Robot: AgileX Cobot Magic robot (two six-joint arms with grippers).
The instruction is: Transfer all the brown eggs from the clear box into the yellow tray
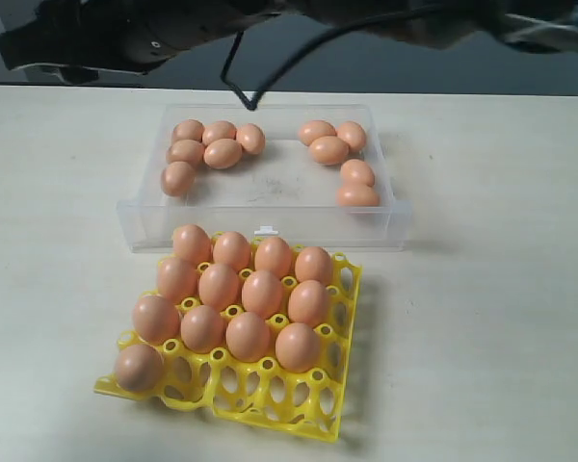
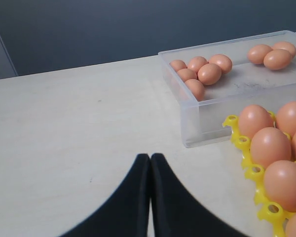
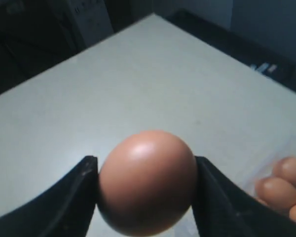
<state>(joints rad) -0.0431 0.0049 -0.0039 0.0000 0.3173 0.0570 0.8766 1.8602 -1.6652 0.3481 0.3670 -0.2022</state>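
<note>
Inside clear box: eleven brown eggs. Yellow tray: thirteen. Right gripper grasping one egg; left gripper clenched.

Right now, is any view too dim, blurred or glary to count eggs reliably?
Exterior view: even light, brown eggs sharp in yellow tray and clear box, arms overhead dark and blurred. Left wrist view: crisp, soft shadows. Right wrist view: dim; the egg in the right end effector soft, with mild glare.

Eleven brown eggs in one clear box, thirteen in one yellow tray, one held egg
</note>
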